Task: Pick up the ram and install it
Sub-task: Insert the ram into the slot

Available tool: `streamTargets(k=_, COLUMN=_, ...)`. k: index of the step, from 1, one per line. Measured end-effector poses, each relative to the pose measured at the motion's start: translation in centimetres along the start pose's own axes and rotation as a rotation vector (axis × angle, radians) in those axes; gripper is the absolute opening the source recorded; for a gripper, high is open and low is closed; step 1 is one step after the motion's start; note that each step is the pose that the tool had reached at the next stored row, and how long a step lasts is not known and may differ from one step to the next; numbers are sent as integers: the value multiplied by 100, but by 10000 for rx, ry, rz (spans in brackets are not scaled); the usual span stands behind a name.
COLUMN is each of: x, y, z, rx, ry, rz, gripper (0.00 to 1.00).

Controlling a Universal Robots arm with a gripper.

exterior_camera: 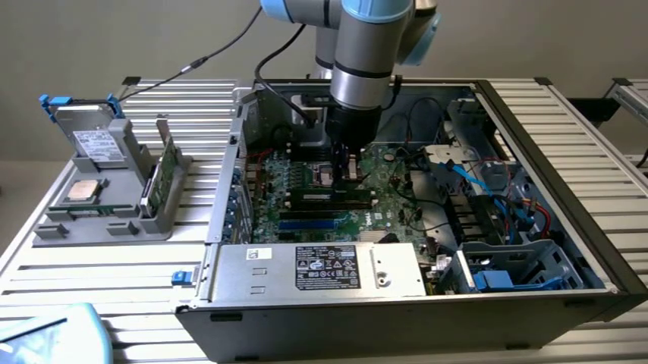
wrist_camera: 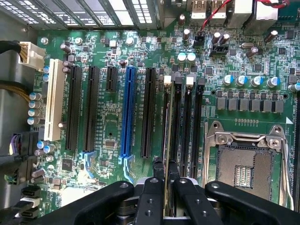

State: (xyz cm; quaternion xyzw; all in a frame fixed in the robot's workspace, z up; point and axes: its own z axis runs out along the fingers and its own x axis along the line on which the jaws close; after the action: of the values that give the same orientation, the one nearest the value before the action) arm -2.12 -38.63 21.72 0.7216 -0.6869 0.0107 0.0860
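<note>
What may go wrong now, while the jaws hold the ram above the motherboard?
1. The ram, clamped in the jaws, hangs edge-on over the memory slots; slightly off line, it may jam or bend.
2. The open processor socket lies right beside; a wide jaw could scrape its contacts.

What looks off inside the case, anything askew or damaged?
Nothing damaged or spilled. The ram, gripped edge-on in the end effector, runs parallel to the memory slots, not askew. Only oddity: the processor socket sits empty with its contacts bare.
</note>
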Motion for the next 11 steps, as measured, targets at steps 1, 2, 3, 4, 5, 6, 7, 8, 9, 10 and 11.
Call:
streamTargets(k=1, x=0, y=0, z=0, rx=0, ry=0, rz=0, gripper=14)
streamTargets(k=2, x=0, y=0, z=-1, rx=0, ry=1, rz=1, gripper=14)
streamTargets(k=3, x=0, y=-1, z=-1, rx=0, ry=1, rz=0, gripper=14)
streamTargets(k=4, x=1, y=-1, z=-3, rx=0, ry=3, rz=-1, gripper=14)
streamTargets(k=5, x=1, y=-1, z=-5, rx=1, ry=3, rz=-1, gripper=14)
streamTargets(k=6, x=1, y=-1, z=-7, rx=1, ry=2, rz=-1, gripper=14)
streamTargets(k=7, x=3, y=0, z=-15, rx=2, ry=3, rz=-2, gripper=14)
streamTargets(k=8, x=4, y=1, z=-25, rx=2, ry=3, rz=-2, gripper=14)
streamTargets(k=9, x=5, y=2, z=-34, rx=1, ry=1, rz=-2, gripper=14)
streamTargets(k=10, x=6, y=3, z=-43, rx=1, ry=2, rz=-2, gripper=14)
streamTargets(k=11, x=7, y=4, z=-50, rx=1, ry=1, rz=-2, gripper=14)
